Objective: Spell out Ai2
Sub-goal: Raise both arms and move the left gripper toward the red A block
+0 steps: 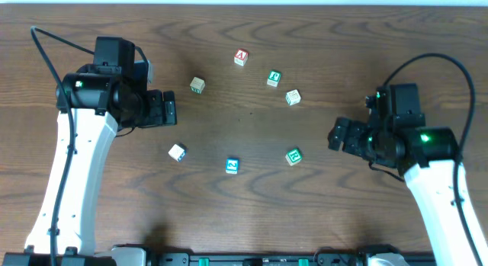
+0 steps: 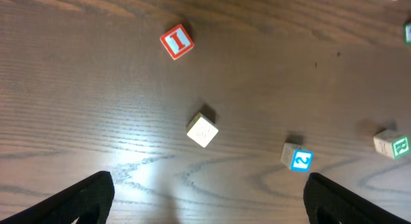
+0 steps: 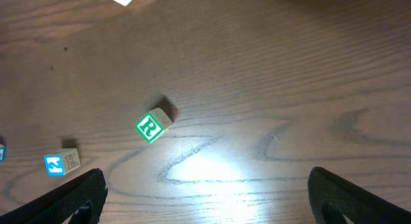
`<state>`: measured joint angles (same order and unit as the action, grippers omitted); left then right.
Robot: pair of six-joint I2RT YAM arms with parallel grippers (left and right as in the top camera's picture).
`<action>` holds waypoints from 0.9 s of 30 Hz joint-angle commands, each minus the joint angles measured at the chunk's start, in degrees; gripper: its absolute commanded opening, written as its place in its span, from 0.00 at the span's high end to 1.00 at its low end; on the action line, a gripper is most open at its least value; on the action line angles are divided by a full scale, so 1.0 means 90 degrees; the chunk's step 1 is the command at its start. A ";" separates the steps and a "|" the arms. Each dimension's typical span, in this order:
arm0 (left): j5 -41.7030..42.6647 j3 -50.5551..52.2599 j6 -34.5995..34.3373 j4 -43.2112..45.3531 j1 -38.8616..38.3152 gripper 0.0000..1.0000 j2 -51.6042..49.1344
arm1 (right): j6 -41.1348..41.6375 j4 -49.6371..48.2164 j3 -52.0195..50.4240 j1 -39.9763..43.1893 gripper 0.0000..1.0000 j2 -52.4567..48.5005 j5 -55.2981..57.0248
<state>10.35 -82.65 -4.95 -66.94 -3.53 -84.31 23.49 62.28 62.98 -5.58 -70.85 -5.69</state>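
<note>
Cube A (image 1: 241, 58), cube I (image 2: 176, 42), cube 2 (image 1: 232, 165) (well apart)

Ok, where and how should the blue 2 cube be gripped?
Take the blue 2 cube by two opposite side faces, coming straight down from above. It sits flat with nothing touching it, so every side looks free. The jaws should probably line up with its flat faces rather than its corners.
</note>
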 commanded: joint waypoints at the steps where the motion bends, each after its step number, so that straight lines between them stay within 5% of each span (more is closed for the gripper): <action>1: 0.0022 -0.0095 0.0221 -0.0087 0.0010 0.05 0.0005 | -0.0092 0.0007 0.0124 -0.0056 0.01 -0.0032 -0.0090; 10: 0.0119 -0.0095 -0.0352 -0.0617 0.0010 0.05 0.0002 | -0.0284 0.0041 0.0121 -0.0056 0.01 0.0075 -0.0158; 17: 0.0874 -0.0095 0.0410 -0.0726 -0.0119 0.05 0.0005 | -0.0452 0.0053 0.0121 -0.0056 0.01 0.0080 -0.0160; 27: -0.1377 -0.0095 -0.0068 -0.0491 -0.1855 0.05 -0.0012 | -0.0668 0.0039 0.0121 -0.0056 0.01 0.0080 -0.0160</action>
<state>4.29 -82.65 -3.31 -72.23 -17.17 -84.31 18.92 62.57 62.98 -5.58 -70.96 -6.72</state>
